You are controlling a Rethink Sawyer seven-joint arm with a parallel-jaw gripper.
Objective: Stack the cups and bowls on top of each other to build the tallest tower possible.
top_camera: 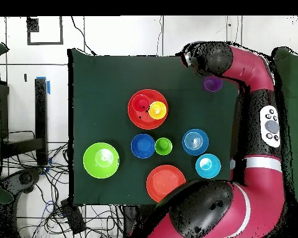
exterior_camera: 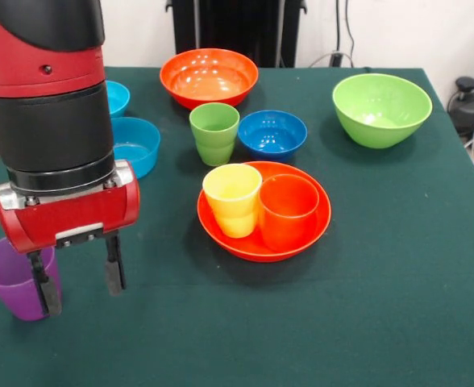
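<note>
My gripper (exterior_camera: 81, 288) hangs open low over the table's near left part. Its left finger (exterior_camera: 47, 294) overlaps the right side of the upright purple cup (exterior_camera: 10, 278); most of the cup lies left of the jaws. I cannot tell whether they touch. The yellow cup (exterior_camera: 232, 198) and the orange cup (exterior_camera: 288, 211) stand side by side in a large orange bowl (exterior_camera: 318, 230). The green cup (exterior_camera: 214, 133) stands next to the small dark blue bowl (exterior_camera: 272, 134). In the overhead view the arm covers the gripper; the purple cup (top_camera: 212, 83) shows beside it.
A second large orange bowl (exterior_camera: 209, 76) sits at the far middle and the lime green bowl (exterior_camera: 382, 109) at the far right. Two light blue bowls (exterior_camera: 137, 145) (exterior_camera: 118, 98) lie behind my arm on the left.
</note>
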